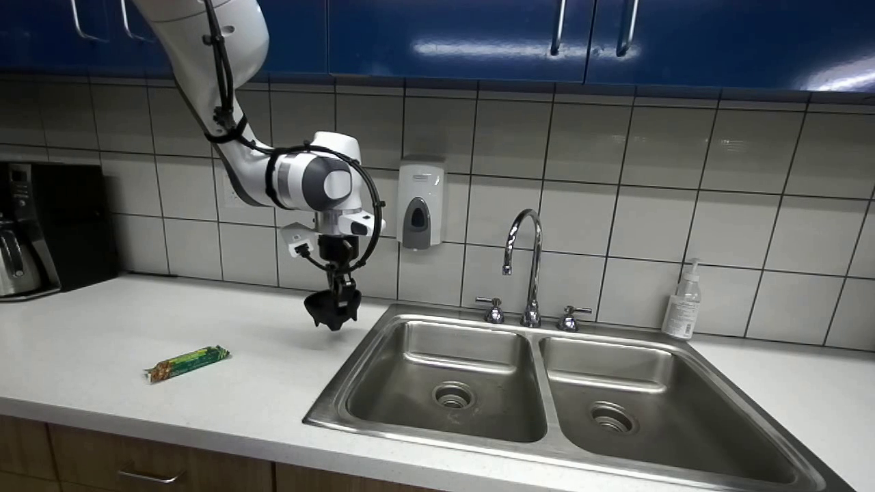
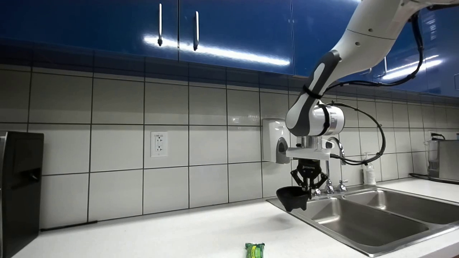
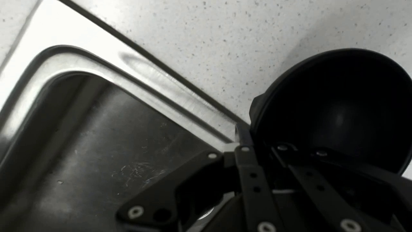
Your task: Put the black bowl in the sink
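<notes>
The black bowl is in the air above the counter, just beside the left edge of the sink, with its opening facing up. It also shows in an exterior view and fills the right of the wrist view. My gripper points down and is shut on the bowl's rim, one finger inside and one outside; the fingers also show in an exterior view and the wrist view. The sink's left basin lies right of the bowl and contains only its drain; it shows in an exterior view and the wrist view.
A green-and-brown wrapped bar lies on the counter. The chrome faucet stands behind the sink, with the right basin beside it. A soap dispenser hangs on the wall. A coffee maker stands far left.
</notes>
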You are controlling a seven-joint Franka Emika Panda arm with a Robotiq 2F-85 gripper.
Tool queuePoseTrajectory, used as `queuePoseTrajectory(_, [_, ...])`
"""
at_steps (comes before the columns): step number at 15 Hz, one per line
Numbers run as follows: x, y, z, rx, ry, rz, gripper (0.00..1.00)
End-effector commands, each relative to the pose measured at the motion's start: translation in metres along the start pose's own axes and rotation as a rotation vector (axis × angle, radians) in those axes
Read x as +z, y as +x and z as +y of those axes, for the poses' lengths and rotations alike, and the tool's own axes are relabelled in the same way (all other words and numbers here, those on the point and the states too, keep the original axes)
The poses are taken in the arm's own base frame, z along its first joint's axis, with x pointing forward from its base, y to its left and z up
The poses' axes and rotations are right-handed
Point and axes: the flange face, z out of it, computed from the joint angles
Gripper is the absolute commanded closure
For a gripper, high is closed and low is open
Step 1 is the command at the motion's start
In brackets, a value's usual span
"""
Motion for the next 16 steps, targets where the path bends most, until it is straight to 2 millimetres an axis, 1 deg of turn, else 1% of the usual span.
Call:
queuePoseTrajectory(1, [-0.019, 0.020, 0.035, 0.019, 0.044, 0.013, 0.98])
queuePoseTrajectory(4, [-0.022, 0.047, 0.063, 0.039, 0.056, 0.014, 0.98])
queuePoseTrajectory(8, [-0.018, 0.079, 0.101, 0.061, 0.066, 0.007, 0.98])
queuePoseTrajectory(10, [-0.015, 0.094, 0.116, 0.072, 0.063, 0.007, 0.98])
queuePoseTrajectory(12, [-0.012, 0.108, 0.127, 0.076, 0.070, 0.002, 0.98])
queuePoseTrajectory(16, [-0.002, 0.130, 0.138, 0.078, 0.070, -0.004, 0.98])
